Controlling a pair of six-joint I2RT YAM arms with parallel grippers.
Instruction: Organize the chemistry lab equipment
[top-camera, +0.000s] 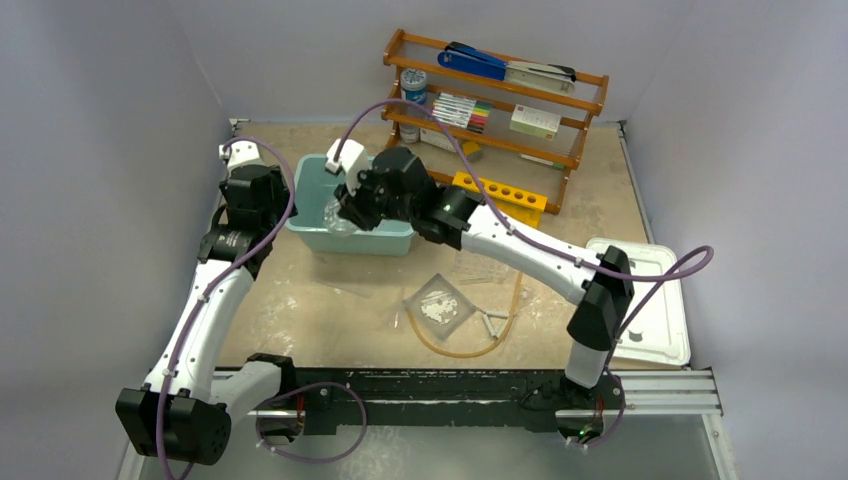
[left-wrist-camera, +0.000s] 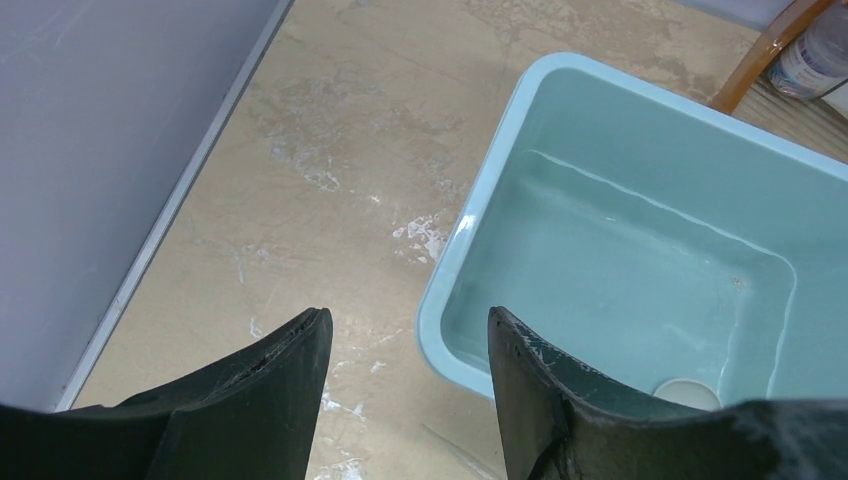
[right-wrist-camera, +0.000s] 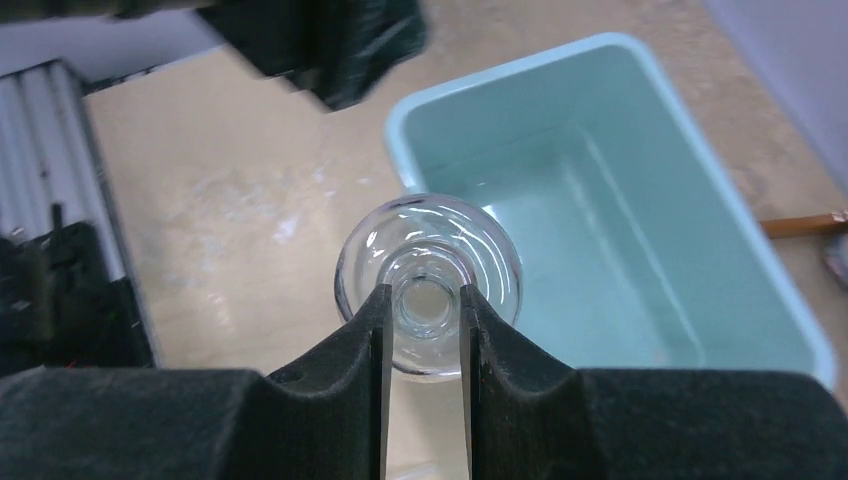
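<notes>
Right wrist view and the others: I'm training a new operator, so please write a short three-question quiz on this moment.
1. True or false: the left gripper holds the Y-connector.
2. What do the right gripper's jaws grip? A) round glass flask B) yellow rack C) square dish
3. Fill in: in the top view, the white lid lies at the table's ___ side, apart from the teal bin.
Key: 1 false, its jaws stand open and empty. 2 A, by the neck. 3 right.
</notes>
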